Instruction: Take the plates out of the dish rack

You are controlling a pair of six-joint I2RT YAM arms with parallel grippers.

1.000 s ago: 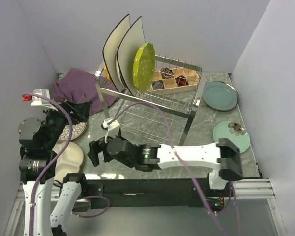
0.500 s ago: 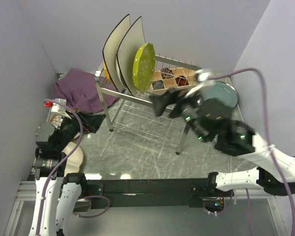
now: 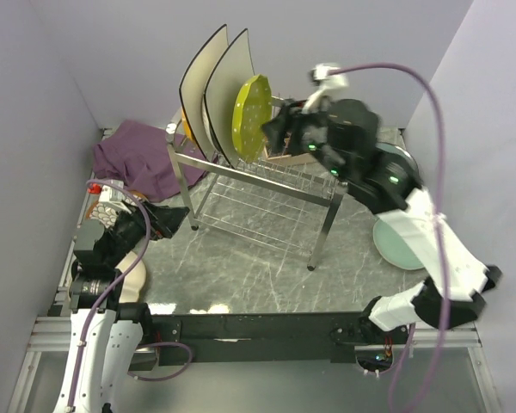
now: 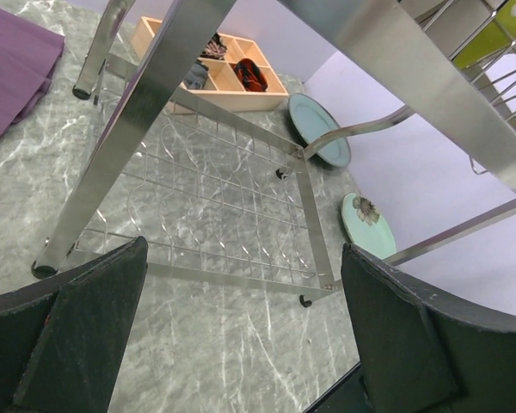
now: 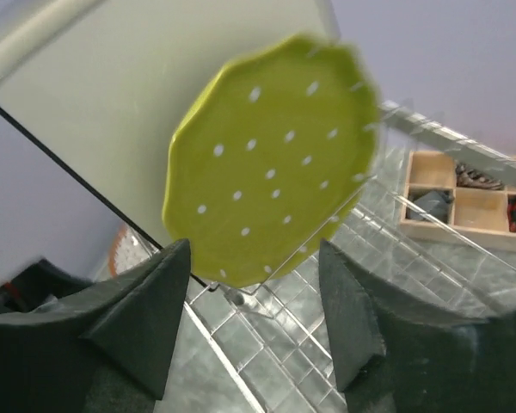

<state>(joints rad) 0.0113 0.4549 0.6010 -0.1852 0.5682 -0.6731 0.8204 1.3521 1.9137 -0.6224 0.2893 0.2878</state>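
The silver dish rack (image 3: 256, 182) holds two large cream square plates (image 3: 198, 86) (image 3: 233, 90) and a yellow-green dotted round plate (image 3: 251, 116), all on edge. My right gripper (image 3: 276, 133) is raised just right of the yellow-green plate. In the right wrist view that plate (image 5: 271, 176) fills the middle, and the right gripper (image 5: 254, 318) is open, its jaws either side of and below the plate's lower rim without touching it. My left gripper (image 3: 170, 219) is well above the table at the rack's near-left leg. It is open (image 4: 241, 335) and holds nothing.
On the table lie a teal-grey plate (image 4: 320, 140), a mint flower plate (image 3: 396, 245), a cream plate (image 3: 133, 275) and a patterned plate (image 3: 103, 211) under the left arm. A purple cloth (image 3: 142, 159) lies left and a wooden compartment box (image 5: 469, 202) stands behind the rack.
My right arm swung from the near left of the table up and across to the yellow-green plate in the rack. The left arm moved down.
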